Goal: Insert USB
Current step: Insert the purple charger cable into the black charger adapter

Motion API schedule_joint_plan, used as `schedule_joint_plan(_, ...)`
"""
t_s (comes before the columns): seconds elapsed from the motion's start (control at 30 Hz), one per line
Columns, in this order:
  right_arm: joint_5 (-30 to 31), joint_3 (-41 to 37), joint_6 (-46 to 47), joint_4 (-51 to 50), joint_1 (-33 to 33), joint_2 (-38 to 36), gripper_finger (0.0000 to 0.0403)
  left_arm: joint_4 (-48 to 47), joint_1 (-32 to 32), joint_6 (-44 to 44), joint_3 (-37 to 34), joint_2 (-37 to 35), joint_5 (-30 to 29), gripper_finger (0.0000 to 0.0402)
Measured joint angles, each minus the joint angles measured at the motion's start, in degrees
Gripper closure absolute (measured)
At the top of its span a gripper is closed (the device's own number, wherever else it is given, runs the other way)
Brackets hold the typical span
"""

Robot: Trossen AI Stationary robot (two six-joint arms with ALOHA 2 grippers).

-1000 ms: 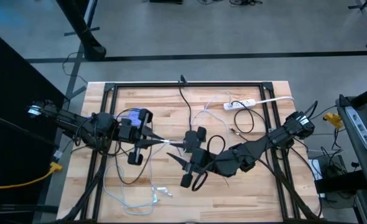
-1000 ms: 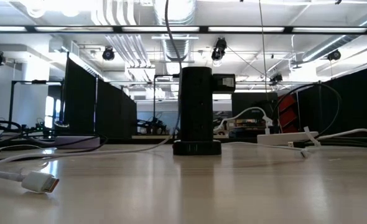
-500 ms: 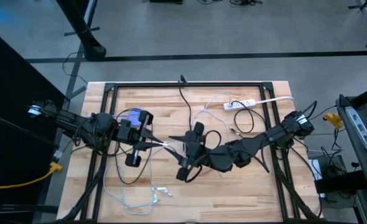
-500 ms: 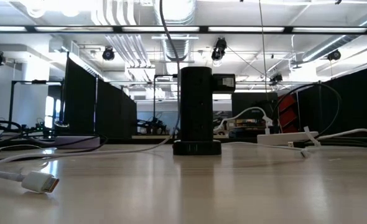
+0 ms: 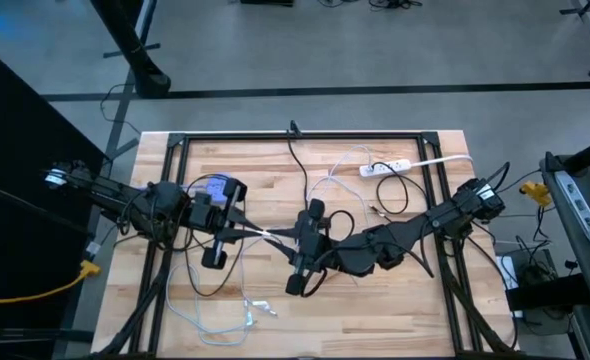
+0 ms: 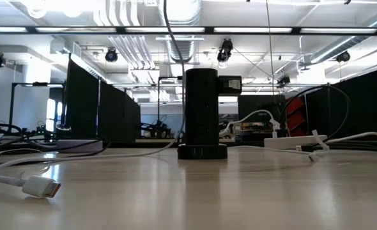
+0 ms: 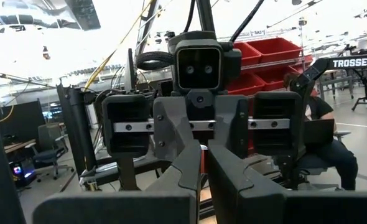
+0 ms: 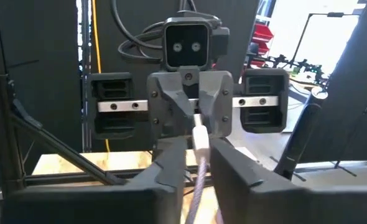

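Over the middle of the wooden worktop (image 5: 395, 290), the left gripper (image 5: 258, 232) is clenched on a thin white USB cable (image 8: 200, 142). The right gripper (image 5: 287, 238) faces it, fingers closing around that cable's free end.

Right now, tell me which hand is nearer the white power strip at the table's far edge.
Right. The right hand sits mid-table, apart from the white power strip and nearer the front. The left hand lies farther off, toward the left side.

The only readable text is "TROSSEN", in white on a dark arm (image 7: 351, 63) in the room behind.
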Motion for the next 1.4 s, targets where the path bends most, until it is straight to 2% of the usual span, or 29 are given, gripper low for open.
schedule_joint_plan(0.1,0.04,0.0,-0.17,-0.05,0.0,0.0,0.0391,-0.01,0.0,-0.29,0.0,0.0,0.02,0.0399)
schedule_joint_plan(0.43,0.04,0.0,0.04,-0.17,-0.09,-0.02,0.039,-0.1,0.0,-0.74,0.0,0.0,0.0,0.0396)
schedule_joint_plan(0.53,0.11,0.0,0.05,-0.8,-0.1,-0.05,0.039,-0.77,0.05,-4.73,0.03,0.0,-0.6,0.0377)
schedule_joint_plan(0.63,0.02,0.0,1.24,-3.16,-0.09,-0.78,0.039,-3.79,0.13,-6.21,0.09,-0.22,-0.83,0.034)
schedule_joint_plan(0.87,0.01,0.0,13.03,-16.94,0.01,-4.93,0.039,-9.58,0.2,-8.25,0.09,-1.74,-0.83,0.0229)
schedule_joint_plan(0.97,0.19,0.01,22.36,-26.16,0.46,-5.97,0.039,-13.52,0.2,-8.27,0.09,-2.27,-0.81,0.0189)
schedule_joint_plan(1.07,3.3,-0.48,30.4,-34.57,2.57,-5.91,0.039,-16.97,0.2,-8.28,0.09,-2.47,-1.26,0.0158)
schedule_joint_plan(1.23,4.21,-6.31,42.81,-41.39,5.61,-6.23,0.039,-20.22,0.32,-9.08,0.07,-2.21,-3.72,0.0134)
schedule_joint_plan(1.4,4.13,-12.49,50.17,-43.49,7.31,-8.98,0.039,-20.38,2.16,-11.3,0.07,-1.73,-3.72,0.0138)
